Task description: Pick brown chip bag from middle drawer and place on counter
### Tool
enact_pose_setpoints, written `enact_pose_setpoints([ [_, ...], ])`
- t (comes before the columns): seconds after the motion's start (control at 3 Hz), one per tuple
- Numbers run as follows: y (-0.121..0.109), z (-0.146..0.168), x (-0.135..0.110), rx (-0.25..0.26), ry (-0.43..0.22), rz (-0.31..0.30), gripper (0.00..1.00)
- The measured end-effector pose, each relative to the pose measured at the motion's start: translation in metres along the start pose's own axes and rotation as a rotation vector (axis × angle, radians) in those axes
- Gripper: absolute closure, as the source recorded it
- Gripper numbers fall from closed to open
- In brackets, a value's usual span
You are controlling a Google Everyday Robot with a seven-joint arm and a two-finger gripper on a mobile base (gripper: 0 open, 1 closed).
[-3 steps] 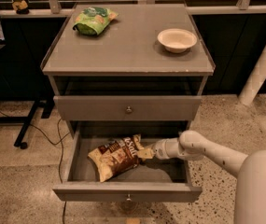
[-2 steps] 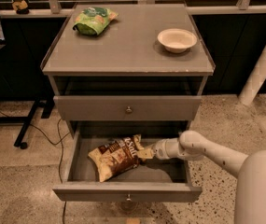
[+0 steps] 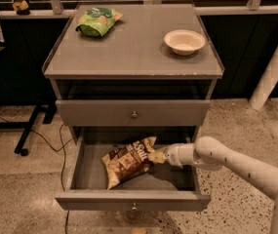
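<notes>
The brown chip bag [image 3: 128,161] lies tilted in the open middle drawer [image 3: 131,200], with its cream-yellow right end raised. My gripper [image 3: 158,156] reaches in from the right and is shut on that right end of the bag. The white arm [image 3: 236,164] runs off to the lower right. The counter [image 3: 133,52] is the grey cabinet top above.
A green snack bag [image 3: 98,21] lies at the counter's back left and a cream bowl [image 3: 184,41] at its right. The drawer above [image 3: 134,114] is closed. A white post [image 3: 274,69] stands to the right and a dark desk leg [image 3: 31,128] to the left.
</notes>
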State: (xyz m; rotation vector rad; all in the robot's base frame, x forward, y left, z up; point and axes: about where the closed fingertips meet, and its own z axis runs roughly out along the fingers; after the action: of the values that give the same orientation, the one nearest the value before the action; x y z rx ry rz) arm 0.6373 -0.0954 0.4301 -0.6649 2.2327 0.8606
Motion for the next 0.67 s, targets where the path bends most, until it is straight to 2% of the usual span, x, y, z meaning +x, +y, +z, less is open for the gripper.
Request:
enact_pose_setpoints([
  [0.33,0.015,-0.029,-0.016,0.037,-0.04,-0.003,1.0],
  [0.67,0.032,-0.049,-0.021,0.043,-0.046,0.018,1.0],
])
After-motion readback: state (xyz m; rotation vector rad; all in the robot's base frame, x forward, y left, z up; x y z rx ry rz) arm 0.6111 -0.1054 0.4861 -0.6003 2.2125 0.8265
